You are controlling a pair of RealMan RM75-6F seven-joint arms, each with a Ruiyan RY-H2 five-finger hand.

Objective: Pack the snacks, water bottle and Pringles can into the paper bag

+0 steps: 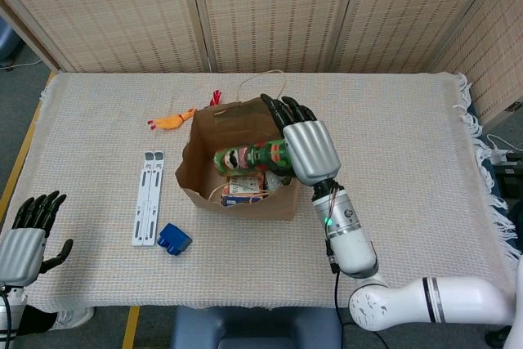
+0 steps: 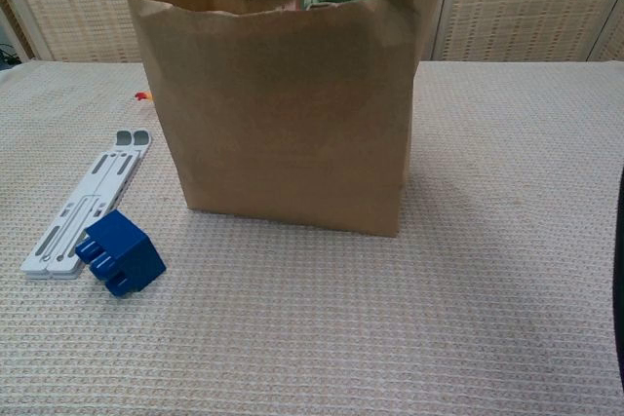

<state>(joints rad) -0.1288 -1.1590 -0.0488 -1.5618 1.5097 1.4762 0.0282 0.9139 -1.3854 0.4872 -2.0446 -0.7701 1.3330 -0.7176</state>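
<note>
Here the paper bag (image 1: 237,171) stands open-mouthed near the middle of the bench (image 1: 409,161), which is covered in a pale woven cloth. Pringles can (image 1: 249,157), green, lies tilted across the bag's mouth, one end poking above the rim in the chest view. Below it inside the bag, an orange snack pack (image 1: 243,192) shows; other contents too hidden to name. Right hand (image 1: 304,140) hovers over the bag's right edge, fingers extended and spread toward the far rim, its palm side just beside the can's end; contact with the can cannot be told from either view. Left hand (image 1: 29,230) sits at the near left corner of the bench, well apart from the bag, fingers apart and holding nothing. Left of the bag: a white folding stand (image 1: 148,197) lying flat, a blue block (image 1: 174,239) just beside its near end, and an orange rubber chicken toy (image 1: 171,121) near the bag's far left corner.
</note>
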